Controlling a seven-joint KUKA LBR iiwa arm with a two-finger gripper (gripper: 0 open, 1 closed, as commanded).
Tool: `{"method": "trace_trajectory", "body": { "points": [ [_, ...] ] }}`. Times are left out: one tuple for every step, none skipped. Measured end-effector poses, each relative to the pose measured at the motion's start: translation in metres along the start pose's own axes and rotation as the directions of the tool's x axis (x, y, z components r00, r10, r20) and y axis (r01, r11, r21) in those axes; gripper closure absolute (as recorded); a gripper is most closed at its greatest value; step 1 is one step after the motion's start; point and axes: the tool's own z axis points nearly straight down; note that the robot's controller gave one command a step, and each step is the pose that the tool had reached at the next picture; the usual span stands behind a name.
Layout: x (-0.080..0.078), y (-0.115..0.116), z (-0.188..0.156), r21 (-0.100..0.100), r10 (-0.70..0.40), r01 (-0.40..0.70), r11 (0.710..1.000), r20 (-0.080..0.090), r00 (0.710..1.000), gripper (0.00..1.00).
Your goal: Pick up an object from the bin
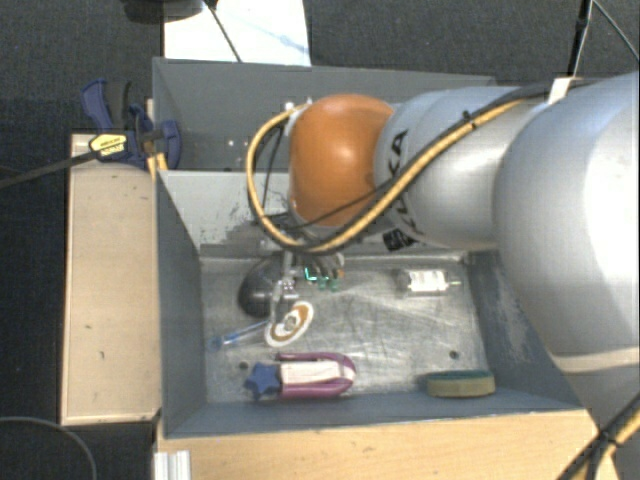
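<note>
Gripper (292, 286) low over oval tan-and-white disc (290, 324) (dark lump (256, 290) beside).

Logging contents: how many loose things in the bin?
6: dark lump, blue stick and oval disc left; purple brush front; green sponge front-right; white tube rear. Arm may hide more.

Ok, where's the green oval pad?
Camera view: the green oval pad lies by the near wall of the bin, toward the view's right, apart from the purple-and-white case to its left.

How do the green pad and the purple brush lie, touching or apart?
Apart. The camera view shows bare bin floor between the green pad and the purple brush.
</note>
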Motion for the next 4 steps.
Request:
{"method": "trace_trajectory", "body": {
  "points": [
    [-0.004,0.002,0.033,-0.002,-0.060,0.060,0.998,0.013,0.998,0.00],
    [-0.003,0.002,0.036,-0.001,-0.056,0.056,0.998,0.009,0.998,1.00],
    [-0.001,-0.017,-0.060,-0.001,-0.086,0.086,0.996,0.015,0.996,1.00],
    [0.007,-0.030,-0.071,0.001,-0.132,0.132,0.991,0.008,0.991,1.00]
  ]
}}
